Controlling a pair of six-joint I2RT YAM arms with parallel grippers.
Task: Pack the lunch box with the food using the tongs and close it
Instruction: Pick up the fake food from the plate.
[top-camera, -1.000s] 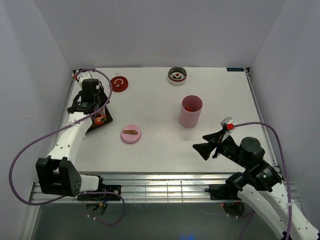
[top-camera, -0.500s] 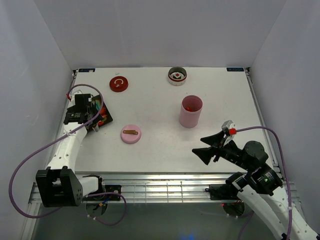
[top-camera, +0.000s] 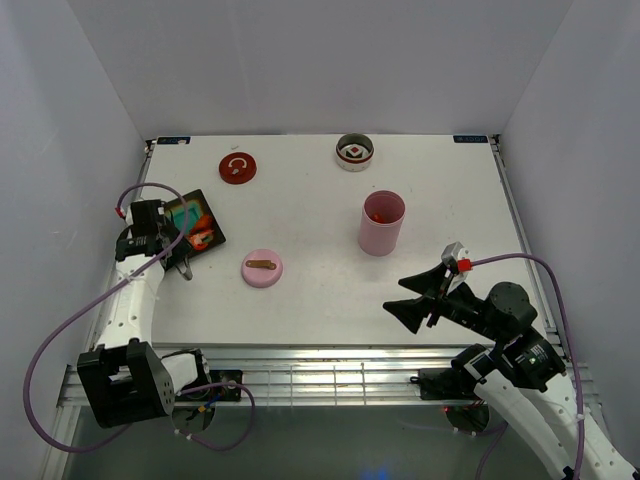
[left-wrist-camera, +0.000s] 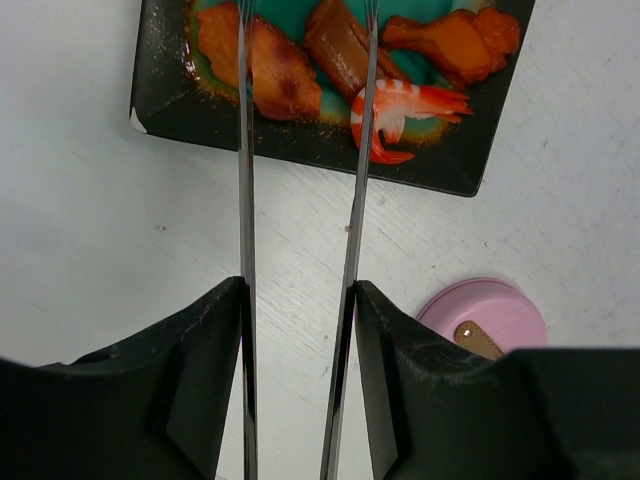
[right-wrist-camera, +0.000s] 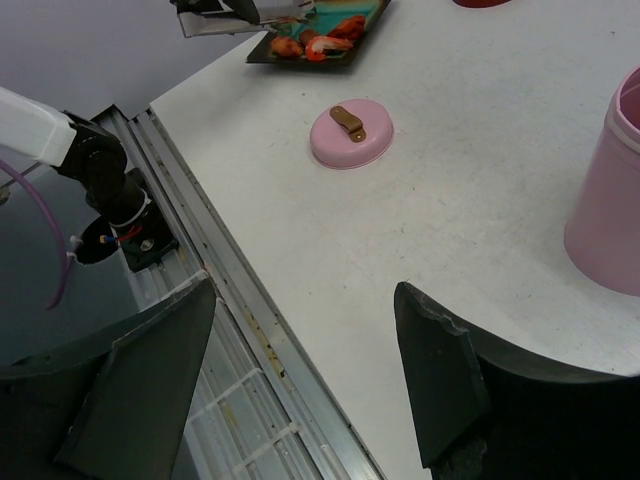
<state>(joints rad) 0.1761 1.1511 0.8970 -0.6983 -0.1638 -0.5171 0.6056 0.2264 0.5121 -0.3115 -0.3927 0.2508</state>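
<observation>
My left gripper clamps the tongs over the far-left tray; shrimp and other food still unpacked. Right gripper gapes empty. Pink lunch box open, lid off.

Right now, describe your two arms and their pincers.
The left arm and right arm have white links, black joints and a looping purple cable each. The left pincer and right pincer have broad black wedge-shaped fingers. A small red fitting sits on the right wrist.
</observation>
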